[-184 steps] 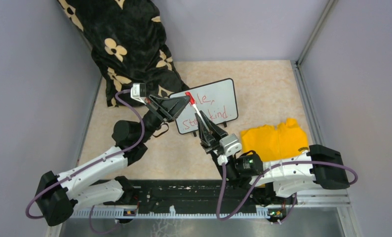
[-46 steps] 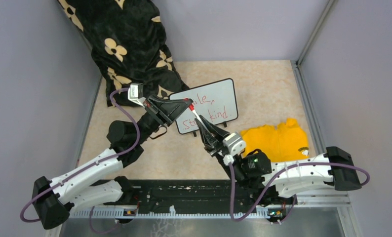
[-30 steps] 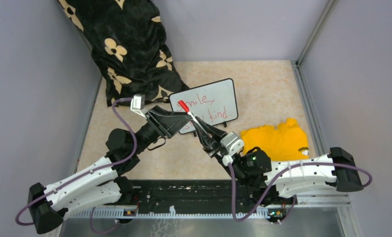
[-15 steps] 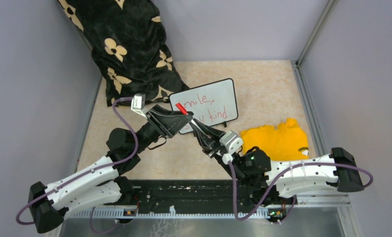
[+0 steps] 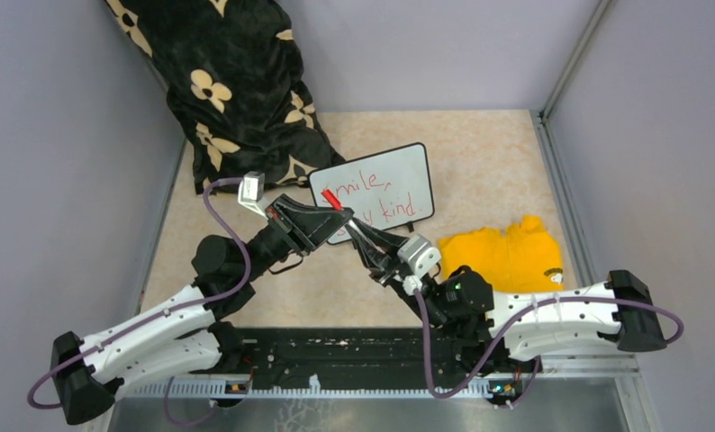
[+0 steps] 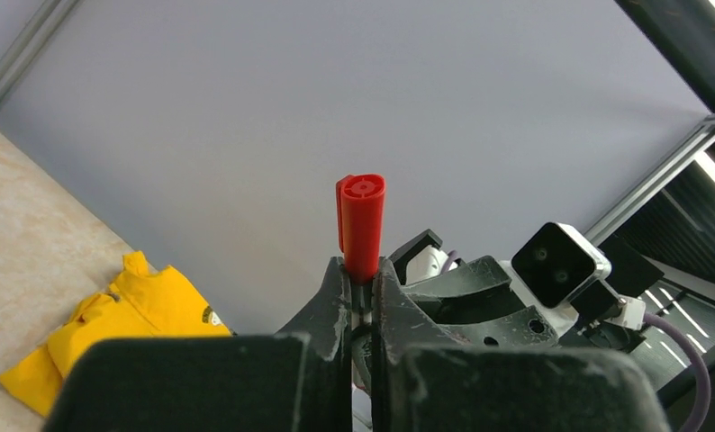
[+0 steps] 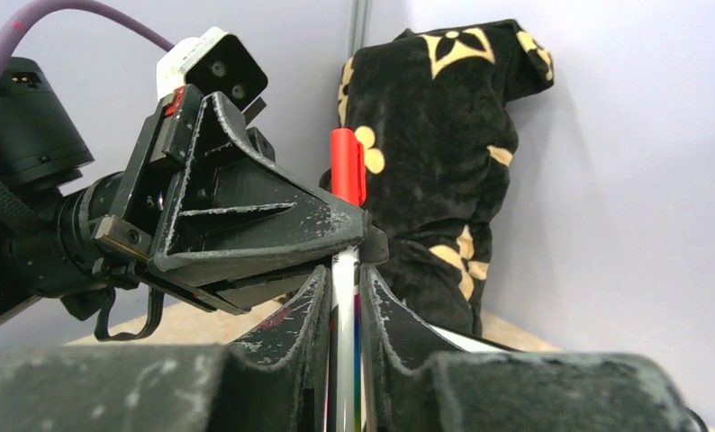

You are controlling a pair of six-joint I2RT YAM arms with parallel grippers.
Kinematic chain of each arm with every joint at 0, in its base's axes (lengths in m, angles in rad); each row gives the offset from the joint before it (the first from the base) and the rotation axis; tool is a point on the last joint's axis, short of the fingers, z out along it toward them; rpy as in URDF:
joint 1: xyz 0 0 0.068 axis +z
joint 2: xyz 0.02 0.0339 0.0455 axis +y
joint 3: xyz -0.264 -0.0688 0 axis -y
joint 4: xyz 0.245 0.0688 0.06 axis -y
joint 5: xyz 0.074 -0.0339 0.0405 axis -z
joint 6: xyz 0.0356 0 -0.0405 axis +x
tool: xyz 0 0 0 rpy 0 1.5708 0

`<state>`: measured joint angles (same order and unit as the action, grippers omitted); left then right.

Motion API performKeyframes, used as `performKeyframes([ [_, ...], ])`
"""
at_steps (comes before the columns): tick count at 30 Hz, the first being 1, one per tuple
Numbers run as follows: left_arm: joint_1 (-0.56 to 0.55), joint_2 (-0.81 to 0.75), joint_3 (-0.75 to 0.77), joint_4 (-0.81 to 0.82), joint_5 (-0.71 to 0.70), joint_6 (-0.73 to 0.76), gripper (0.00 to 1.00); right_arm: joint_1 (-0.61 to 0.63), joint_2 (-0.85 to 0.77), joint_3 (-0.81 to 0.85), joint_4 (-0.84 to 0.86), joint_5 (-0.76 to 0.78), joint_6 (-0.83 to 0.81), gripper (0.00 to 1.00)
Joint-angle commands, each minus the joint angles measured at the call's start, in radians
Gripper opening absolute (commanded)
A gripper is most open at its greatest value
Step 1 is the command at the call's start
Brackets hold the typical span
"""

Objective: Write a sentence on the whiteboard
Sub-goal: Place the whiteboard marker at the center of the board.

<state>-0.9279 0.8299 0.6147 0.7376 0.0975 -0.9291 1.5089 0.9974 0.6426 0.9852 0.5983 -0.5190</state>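
— Top view?
— I see the whiteboard [image 5: 403, 175] on the bench [image 5: 489, 153], the sentence [image 5: 399, 211] on it, half hidden.
— Left wrist?
— My left claw [image 6: 361, 274] is clamped just below the red cap [image 6: 361, 220].
— Right wrist?
— My right claw [image 7: 343, 279] grips the marker [image 7: 341, 360].

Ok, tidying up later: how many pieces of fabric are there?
2: a black flowered cloth in the far-left corner, and a yellow garment right of the whiteboard. More may be hidden.
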Motion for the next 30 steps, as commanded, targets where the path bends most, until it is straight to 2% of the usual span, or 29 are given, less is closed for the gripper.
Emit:
performKeyframes([
  [1, 0.005, -0.040, 0.016, -0.089, -0.104, 0.105, 0.00, 0.001, -0.056, 0.040, -0.071, -0.010, 0.096, 0.28],
  [2, 0.006, -0.049, 0.035, -0.163, -0.144, 0.147, 0.00, 0.002, -0.068, 0.042, -0.102, -0.001, 0.118, 0.39],
  [3, 0.006, -0.056, 0.061, -0.257, -0.188, 0.190, 0.00, 0.001, -0.086, 0.048, -0.172, 0.001, 0.149, 0.45],
  [6, 0.008, -0.063, 0.157, -0.539, -0.328, 0.321, 0.00, 0.002, -0.140, 0.046, -0.332, 0.025, 0.219, 0.57],
  [12, 0.008, -0.044, 0.310, -1.015, -0.547, 0.574, 0.00, 0.001, -0.263, -0.004, -0.652, 0.112, 0.376, 0.59],
  [15, 0.010, -0.004, 0.346, -1.211, -0.655, 0.598, 0.00, 0.001, -0.305, -0.045, -0.743, 0.183, 0.455, 0.59],
  [18, 0.043, 0.034, 0.345, -1.339, -0.729, 0.570, 0.00, 0.001, -0.317, -0.079, -0.792, 0.267, 0.506, 0.59],
  [20, 0.126, 0.059, 0.318, -1.355, -0.664, 0.564, 0.00, -0.007, -0.308, -0.093, -0.809, 0.292, 0.535, 0.59],
  [24, 0.409, 0.114, 0.209, -1.308, -0.366, 0.539, 0.00, -0.033, -0.250, -0.102, -0.823, 0.290, 0.608, 0.59],
  [26, 0.477, 0.151, 0.158, -1.271, -0.304, 0.535, 0.00, -0.044, -0.212, -0.096, -0.838, 0.299, 0.653, 0.59],
  [30, 0.544, 0.261, 0.104, -1.187, -0.243, 0.526, 0.00, -0.068, -0.138, -0.074, -0.894, 0.283, 0.726, 0.60],
])
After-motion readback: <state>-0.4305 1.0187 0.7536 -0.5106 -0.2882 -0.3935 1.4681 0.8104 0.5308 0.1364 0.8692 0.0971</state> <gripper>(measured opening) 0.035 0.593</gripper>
